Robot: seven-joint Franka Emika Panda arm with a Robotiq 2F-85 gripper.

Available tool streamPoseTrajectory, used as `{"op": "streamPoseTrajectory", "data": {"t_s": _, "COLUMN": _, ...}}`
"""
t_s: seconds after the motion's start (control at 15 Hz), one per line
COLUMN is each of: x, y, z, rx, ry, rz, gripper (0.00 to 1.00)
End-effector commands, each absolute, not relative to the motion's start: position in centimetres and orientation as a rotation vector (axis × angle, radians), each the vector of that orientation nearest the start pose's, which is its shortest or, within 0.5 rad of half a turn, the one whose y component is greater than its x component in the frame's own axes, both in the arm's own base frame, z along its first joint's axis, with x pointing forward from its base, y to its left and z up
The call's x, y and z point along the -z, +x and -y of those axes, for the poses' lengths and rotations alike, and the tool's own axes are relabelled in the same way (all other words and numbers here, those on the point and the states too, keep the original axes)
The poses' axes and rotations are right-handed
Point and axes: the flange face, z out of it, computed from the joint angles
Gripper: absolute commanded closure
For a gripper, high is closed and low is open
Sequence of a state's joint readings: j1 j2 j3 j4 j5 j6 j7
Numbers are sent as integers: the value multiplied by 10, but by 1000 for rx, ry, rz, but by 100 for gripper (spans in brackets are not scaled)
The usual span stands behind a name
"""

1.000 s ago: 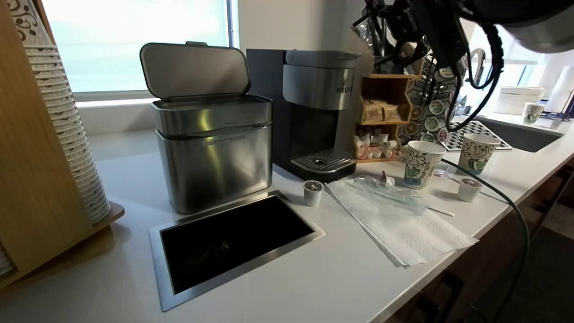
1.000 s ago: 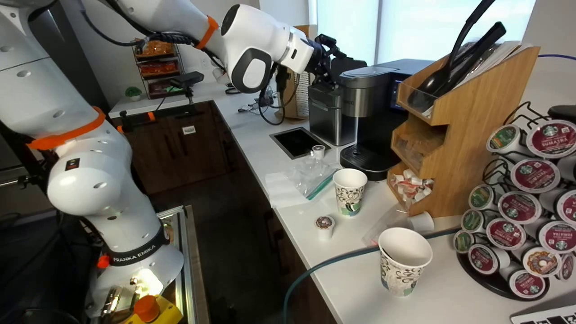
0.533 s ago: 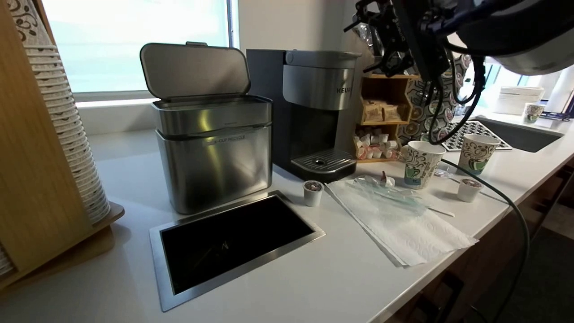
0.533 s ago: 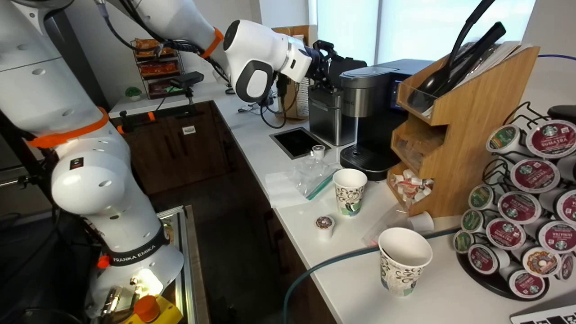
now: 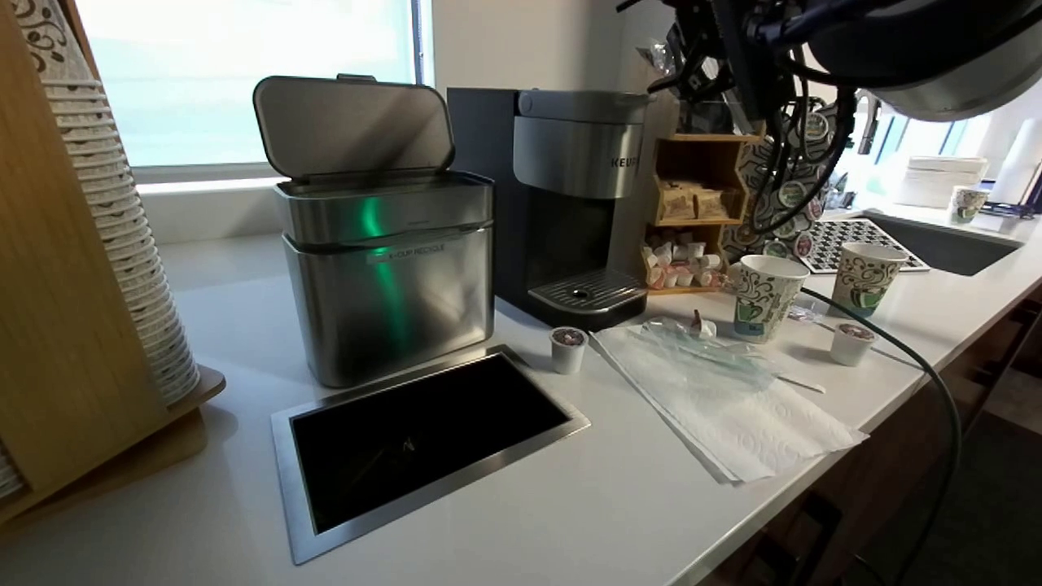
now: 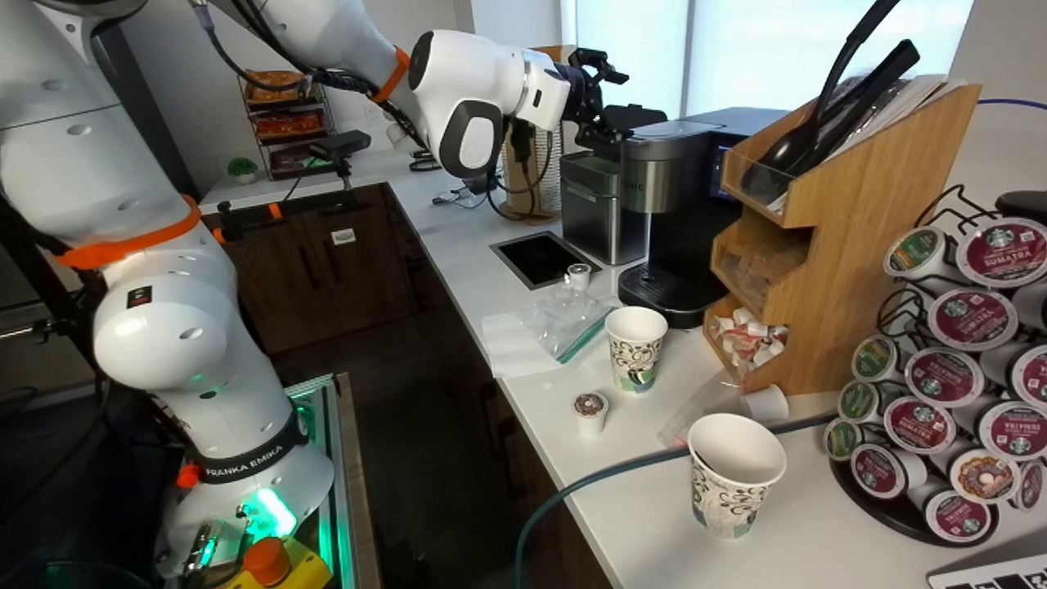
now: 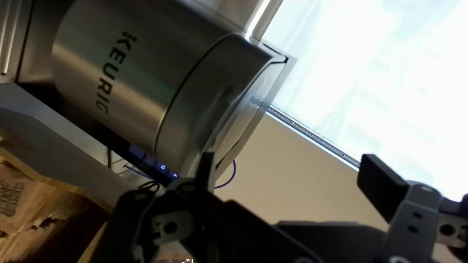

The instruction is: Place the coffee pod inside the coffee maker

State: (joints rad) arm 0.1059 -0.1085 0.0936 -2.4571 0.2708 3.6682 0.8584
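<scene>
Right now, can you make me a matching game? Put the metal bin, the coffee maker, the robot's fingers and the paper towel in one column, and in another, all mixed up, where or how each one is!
Things:
1. Metal bin
2. Coffee maker
3. Robot's fingers
4. Paper towel

Where or how:
A. Wide apart, gripping nothing
B. Partly covered by a plastic bag
C. Its lid tipped up open
D. Between the metal bin and the wooden shelf

Right pairs: 1-C, 2-D, 3-A, 4-B

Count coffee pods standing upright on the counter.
2: one pod near the coffee maker, a second pod near the edge of the counter. Others may be hidden.
</scene>
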Motion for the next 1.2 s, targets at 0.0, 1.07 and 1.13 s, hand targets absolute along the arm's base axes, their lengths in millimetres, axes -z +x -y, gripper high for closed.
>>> {"op": "streamPoseTrajectory", "data": {"t_s": 0.0, "x": -497, "y": 503, "z": -69, "rx": 1386, "ry": -1794, "rz": -991, "gripper": 0}}
{"op": "streamPoseTrajectory", "data": {"t_s": 1.07, "x": -499, "y": 482, "z": -91, "rx": 1214, "ry": -1471, "rz": -1175, "gripper": 0}}
{"op": "streamPoseTrajectory", "data": {"t_s": 1.13, "x": -499, "y": 483, "z": -89, "rx": 1215, "ry": -1464, "rz": -1183, "gripper": 0}}
